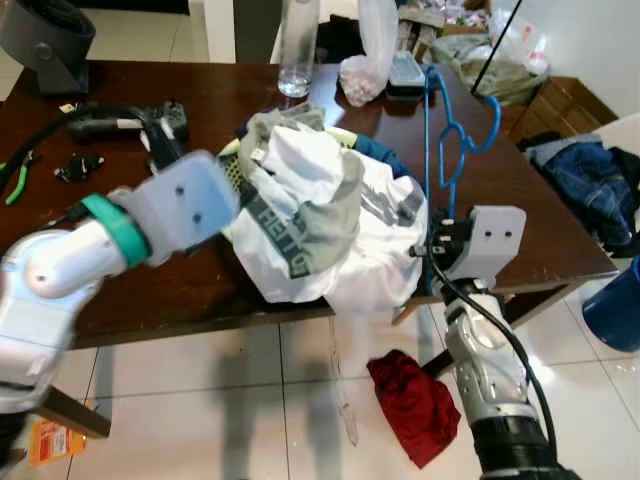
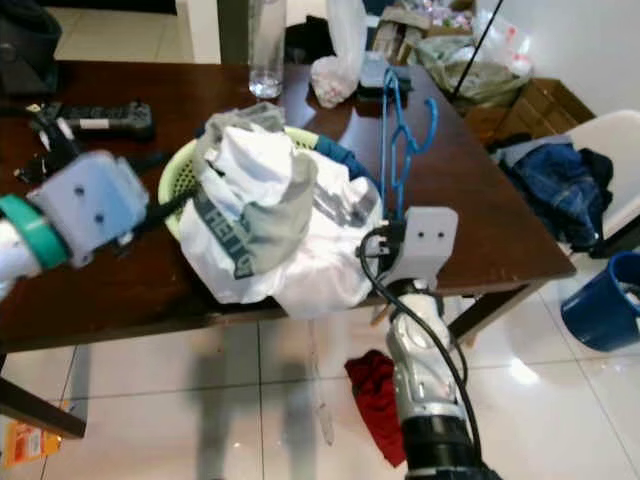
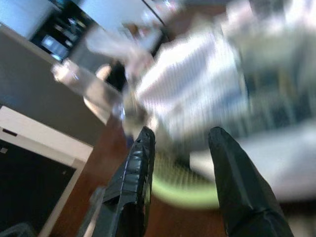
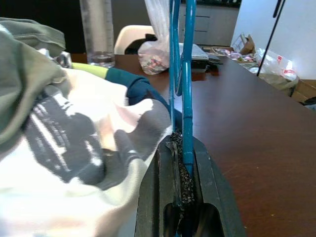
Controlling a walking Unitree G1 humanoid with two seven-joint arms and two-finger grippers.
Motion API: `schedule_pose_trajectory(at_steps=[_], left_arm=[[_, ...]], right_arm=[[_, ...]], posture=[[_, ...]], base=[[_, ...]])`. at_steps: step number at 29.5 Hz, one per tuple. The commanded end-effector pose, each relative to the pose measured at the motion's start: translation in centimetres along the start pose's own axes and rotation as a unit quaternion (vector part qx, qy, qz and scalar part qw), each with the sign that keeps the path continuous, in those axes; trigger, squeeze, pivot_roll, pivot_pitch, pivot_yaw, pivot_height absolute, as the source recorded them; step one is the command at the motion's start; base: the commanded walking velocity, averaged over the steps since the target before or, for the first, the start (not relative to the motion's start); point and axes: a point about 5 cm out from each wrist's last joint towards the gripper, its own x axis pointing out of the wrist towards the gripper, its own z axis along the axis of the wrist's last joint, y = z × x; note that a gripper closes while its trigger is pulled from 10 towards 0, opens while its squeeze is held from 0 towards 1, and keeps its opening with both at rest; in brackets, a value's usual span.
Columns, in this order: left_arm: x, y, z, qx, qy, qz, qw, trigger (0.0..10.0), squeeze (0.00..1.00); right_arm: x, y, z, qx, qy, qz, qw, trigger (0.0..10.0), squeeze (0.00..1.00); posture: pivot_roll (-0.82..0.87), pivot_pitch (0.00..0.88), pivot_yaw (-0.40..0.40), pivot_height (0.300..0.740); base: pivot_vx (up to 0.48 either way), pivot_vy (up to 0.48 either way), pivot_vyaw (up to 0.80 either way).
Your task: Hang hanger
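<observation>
Right gripper (image 4: 181,153) pinching the lower end of the blue plastic clothes hanger (image 1: 452,140), black fingers pressed together on its bars. Hanger standing upright above that gripper, hook sticking out to the right, over the dark brown wooden table (image 1: 300,110) near its right edge. Just to the left of the right gripper, a heap of white and grey garments (image 1: 320,220) spilling out of a light green plastic laundry basket (image 2: 175,175), with a dark blue cloth showing at the heap's far side. Left gripper (image 3: 180,163) hovering with fingers spread apart, holding nothing, pointing at the basket rim and the heap just ahead of it; that view blurring. Beyond the heap, a tall clear glass cylinder (image 1: 298,50) standing upright and a white plastic bag (image 1: 365,60) sitting beside it. Below the right arm, a red cloth (image 1: 415,405) lying on the white tiled floor (image 1: 250,420).
</observation>
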Motion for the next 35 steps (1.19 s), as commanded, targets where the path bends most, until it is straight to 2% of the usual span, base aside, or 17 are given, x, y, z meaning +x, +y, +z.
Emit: schedule_pose_trajectory(at_steps=[1, 3, 7, 8, 9, 10, 15, 16, 18, 20, 24, 26, 28, 29, 31, 32, 35], left_arm=[[0.0, -0.7, -0.1, 0.024, -0.004, -0.030, 0.999, 10.0, 0.00], [-0.2, -0.8, -1.1, 0.064, 0.007, -0.058, 0.996, 10.0, 0.00], [-0.3, -1.1, -1.5, 0.085, 0.010, -0.071, 0.994, 10.0, 0.00], [-0.3, -1.5, -1.9, 0.108, 0.011, -0.088, 0.990, 10.0, 0.00], [-0.3, -1.5, -1.9, 0.108, 0.011, -0.088, 0.990, 10.0, 0.00], [-0.1, -2.6, -2.9, 0.139, 0.006, -0.129, 0.982, 10.0, 0.00], [0.0, -3.2, -3.5, 0.171, -0.002, -0.160, 0.972, 10.0, 0.00], [0.5, -3.4, -3.9, 0.186, -0.010, -0.173, 0.967, 10.0, 0.00], [0.5, -3.4, -3.9, 0.186, -0.010, -0.173, 0.967, 10.0, 0.00], [1.5, -3.5, -4.7, 0.215, -0.021, -0.176, 0.960, 10.0, 0.00], [1.5, -3.5, -4.7, 0.215, -0.021, -0.176, 0.960, 10.0, 0.00], [3.0, -3.4, -5.5, 0.241, -0.026, -0.155, 0.958, 10.0, 0.02], [3.0, -3.4, -5.5, 0.241, -0.026, -0.155, 0.958, 10.0, 0.02], [3.8, -3.1, -5.5, 0.250, -0.034, -0.135, 0.958, 10.0, 0.96], [3.8, -3.1, -5.5, 0.250, -0.034, -0.135, 0.958, 10.0, 0.96], [4.5, -2.6, -5.1, 0.252, -0.044, -0.111, 0.960, 10.0, 1.00], [5.0, -2.2, -4.7, 0.257, -0.055, -0.095, 0.960, 10.0, 1.00]], right_arm=[[-0.3, -0.7, -0.4, -0.001, 0.009, -0.009, 1.000, 10.0, 0.00], [-0.5, -0.5, -0.6, -0.001, 0.014, -0.007, 1.000, 10.0, 0.00], [-0.6, -0.5, -0.7, -0.001, 0.016, -0.006, 1.000, 10.0, 0.00], [-0.6, -0.4, -0.8, -0.001, 0.018, -0.004, 1.000, 10.0, 0.00], [-0.6, -0.4, -0.8, -0.001, 0.018, -0.004, 1.000, 10.0, 0.00], [-0.6, -0.4, -0.8, -0.002, 0.022, -0.001, 1.000, 10.0, 0.00], [-0.7, -0.4, -0.9, -0.004, 0.025, 0.001, 1.000, 10.0, 0.00], [-0.8, -0.4, -0.9, -0.005, 0.026, 0.002, 1.000, 10.0, 0.00], [-0.8, -0.4, -0.9, -0.005, 0.026, 0.002, 1.000, 10.0, 0.00], [-1.0, -0.4, -0.9, -0.006, 0.028, 0.003, 1.000, 10.0, 0.00], [-1.0, -0.4, -0.9, -0.006, 0.028, 0.003, 1.000, 10.0, 0.00], [-1.3, -0.3, -1.0, -0.007, 0.030, 0.003, 1.000, 10.0, 0.00], [-1.3, -0.3, -1.0, -0.007, 0.030, 0.003, 1.000, 10.0, 0.00], [-1.5, -0.4, -1.0, -0.007, 0.031, 0.003, 0.999, 10.0, 0.00], [-1.5, -0.4, -1.0, -0.007, 0.031, 0.003, 0.999, 10.0, 0.00], [-1.5, -0.4, -1.0, -0.008, 0.032, 0.003, 0.999, 10.0, 0.00], [-1.6, -0.4, -0.9, -0.008, 0.032, 0.003, 0.999, 10.0, 0.00]], posture=[[0.10, 0.079, 0.006, 0.740], [0.10, 0.080, 0.004, 0.740], [0.10, 0.082, 0.001, 0.740], [0.10, 0.084, -0.001, 0.740], [0.10, 0.084, -0.001, 0.740], [0.10, 0.093, -0.006, 0.740], [0.10, 0.095, -0.006, 0.740], [0.10, 0.109, -0.006, 0.740], [0.10, 0.109, -0.006, 0.740], [0.09, 0.122, 0.002, 0.740], [0.09, 0.122, 0.002, 0.740], [0.07, 0.140, 0.003, 0.740], [0.07, 0.140, 0.003, 0.740], [0.07, 0.145, 0.005, 0.740], [0.07, 0.145, 0.005, 0.740], [0.07, 0.150, 0.009, 0.740], [0.06, 0.154, 0.013, 0.740]], base=[[0.000, 0.000, 0.00], [0.000, 0.000, 0.00], [0.000, 0.000, 0.00], [0.000, 0.000, 0.00], [0.000, 0.000, 0.00], [0.000, 0.000, 0.00], [0.000, 0.000, 0.00], [0.000, 0.000, 0.00], [0.000, 0.000, 0.00], [0.000, 0.000, 0.00], [0.000, 0.000, 0.00], [0.000, 0.000, 0.00], [0.000, 0.000, 0.00], [0.000, 0.000, 0.00], [0.000, 0.000, 0.00], [0.000, 0.000, 0.00], [0.000, 0.000, 0.00]])
